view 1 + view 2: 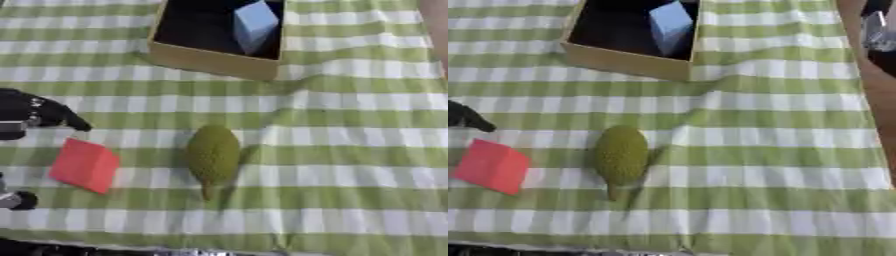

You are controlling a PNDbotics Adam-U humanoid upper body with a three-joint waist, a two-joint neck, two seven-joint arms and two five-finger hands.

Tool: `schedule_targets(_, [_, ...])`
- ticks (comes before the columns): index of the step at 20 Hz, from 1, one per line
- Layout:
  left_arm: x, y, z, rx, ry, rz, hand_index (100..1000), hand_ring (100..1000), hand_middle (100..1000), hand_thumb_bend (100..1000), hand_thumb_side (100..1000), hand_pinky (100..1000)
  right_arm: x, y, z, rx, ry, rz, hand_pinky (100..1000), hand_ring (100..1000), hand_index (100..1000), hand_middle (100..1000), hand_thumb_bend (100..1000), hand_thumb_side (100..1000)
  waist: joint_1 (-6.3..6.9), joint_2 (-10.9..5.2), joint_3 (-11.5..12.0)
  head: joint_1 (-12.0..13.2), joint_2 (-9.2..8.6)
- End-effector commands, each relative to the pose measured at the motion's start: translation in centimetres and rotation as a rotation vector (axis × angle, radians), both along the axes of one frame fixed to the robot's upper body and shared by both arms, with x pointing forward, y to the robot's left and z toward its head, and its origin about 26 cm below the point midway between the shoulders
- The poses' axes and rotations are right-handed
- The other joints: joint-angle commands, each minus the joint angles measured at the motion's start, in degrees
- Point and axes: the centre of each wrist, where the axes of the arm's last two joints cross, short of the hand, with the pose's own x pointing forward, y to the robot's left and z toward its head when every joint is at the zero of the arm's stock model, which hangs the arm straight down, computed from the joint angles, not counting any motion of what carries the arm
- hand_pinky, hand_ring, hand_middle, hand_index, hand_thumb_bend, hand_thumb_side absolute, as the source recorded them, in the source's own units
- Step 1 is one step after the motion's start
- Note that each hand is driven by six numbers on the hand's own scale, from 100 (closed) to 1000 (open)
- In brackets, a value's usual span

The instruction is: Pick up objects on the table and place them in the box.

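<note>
A red block lies flat on the checked cloth at the left. To its right lies a bumpy green fruit with its stem toward me. My left hand comes in at the left edge, black and open. Its upper fingers reach just above the red block, and another fingertip shows below the block's left side. The hand does not touch the block. The cardboard box stands at the top centre with a pale blue block leaning inside it. My right hand shows at the top right corner.
Green and white checked cloth covers the table. Its right edge shows bare brown wood, with my right hand at the top right corner. The cloth's front edge runs along the bottom of the view.
</note>
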Motion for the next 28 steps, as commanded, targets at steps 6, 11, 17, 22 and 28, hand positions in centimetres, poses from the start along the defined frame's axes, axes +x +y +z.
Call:
schedule_targets(6, [0.7,-0.9,-0.3,0.040,0.011,0.017,954,921,838,577,177,970,-0.2,0.2,0.3,0.010,0.004,0.010,891,840,833,642,100,421,0.63,-1.29,-0.4,0.5,0.16])
schedule_targets(11, [1.6,-0.9,-1.1,0.074,0.038,0.024,935,915,826,561,178,957,-0.2,0.2,0.2,0.025,0.010,0.006,891,840,834,640,100,421,0.67,-1.14,-0.5,0.5,0.20])
schedule_targets(17, [2.2,-0.8,-1.6,0.041,0.018,0.052,749,757,603,284,157,836,-0.3,0.1,-0.3,0.046,0.023,-0.002,891,840,834,638,100,421,0.66,-1.08,-0.5,0.6,0.27])
schedule_targets(22, [0.8,-1.5,0.5,-0.071,-0.056,0.013,667,671,527,103,123,760,-0.4,0.0,-0.5,0.056,0.029,-0.014,891,840,835,639,100,420,0.57,-1.22,-0.2,0.3,0.29])
schedule_targets(28, [0.1,-2.1,5.8,-0.216,-0.289,-0.075,687,678,544,100,100,771,-0.5,-0.2,-0.5,0.052,0.031,-0.021,892,839,834,639,100,422,0.67,-1.82,0.6,-0.4,0.73])
